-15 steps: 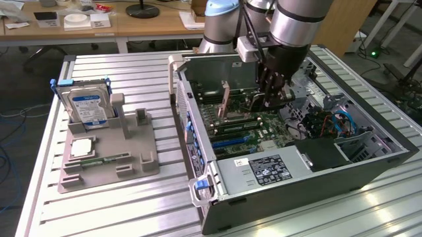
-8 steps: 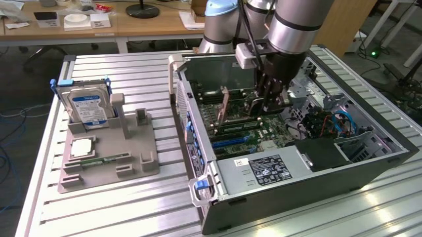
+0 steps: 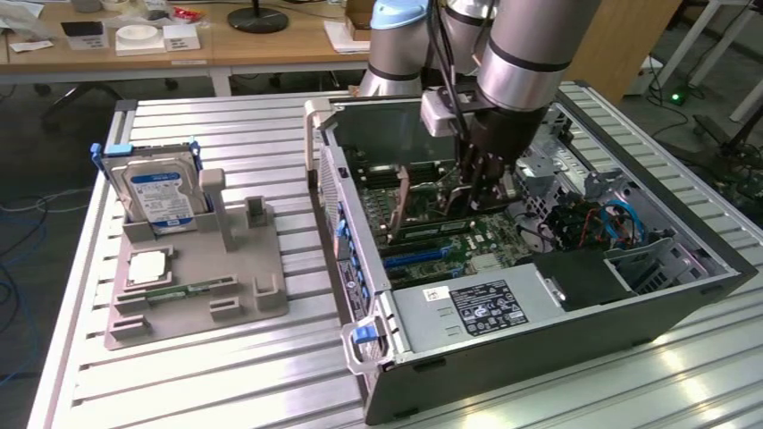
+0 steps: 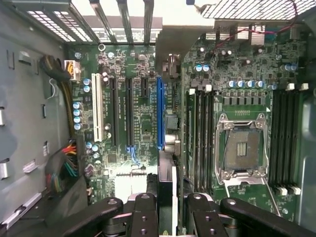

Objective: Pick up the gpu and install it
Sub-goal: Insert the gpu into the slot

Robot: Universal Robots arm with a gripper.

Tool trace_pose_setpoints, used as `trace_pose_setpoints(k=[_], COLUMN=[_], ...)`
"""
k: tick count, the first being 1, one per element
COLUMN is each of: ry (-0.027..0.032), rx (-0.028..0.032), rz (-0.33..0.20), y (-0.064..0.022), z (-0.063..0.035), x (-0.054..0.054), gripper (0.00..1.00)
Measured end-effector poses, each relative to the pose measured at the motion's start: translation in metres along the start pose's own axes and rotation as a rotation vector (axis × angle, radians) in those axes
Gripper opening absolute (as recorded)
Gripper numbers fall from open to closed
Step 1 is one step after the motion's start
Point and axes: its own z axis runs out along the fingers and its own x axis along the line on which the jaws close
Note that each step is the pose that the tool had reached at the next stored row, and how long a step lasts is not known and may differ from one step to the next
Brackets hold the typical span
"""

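Observation:
In the wrist view the gpu (image 4: 169, 59) appears edge-on as a thin card running from between my fingertips to its pale metal bracket near the case's rear slots. My gripper (image 4: 165, 205) is opening around it. The card is over the green motherboard (image 4: 143, 123), right beside the long blue expansion slot (image 4: 159, 113); I cannot tell whether it touches the slot. In the exterior view my gripper (image 3: 482, 189) reaches down into the open computer case (image 3: 357, 268), with the gpu (image 3: 446, 202) below the fingers, just above the board.
A grey holder (image 3: 238, 308) to the exterior view's left of the case carries a silver hard drive with a blue label (image 3: 157, 195), a square chip (image 3: 146, 266) and a memory stick (image 3: 181, 291). Inside the case are the power supply (image 3: 480, 308), coloured cables (image 3: 596, 228) and a CPU socket (image 4: 242, 148).

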Motion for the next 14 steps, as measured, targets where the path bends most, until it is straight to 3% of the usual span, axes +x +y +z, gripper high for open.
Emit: trace_pose_setpoints(k=[8,12,14], ry=[0.0012,0.0128,0.0142], rx=[0.0002,0.0009,0.0011], rz=[0.000,0.003,0.007], y=[0.0068,0.0094,0.0123], z=[0.0120,0.0167,0.0192], x=[-0.003,-0.003,-0.003], gripper=[0.27,0.27,0.27])
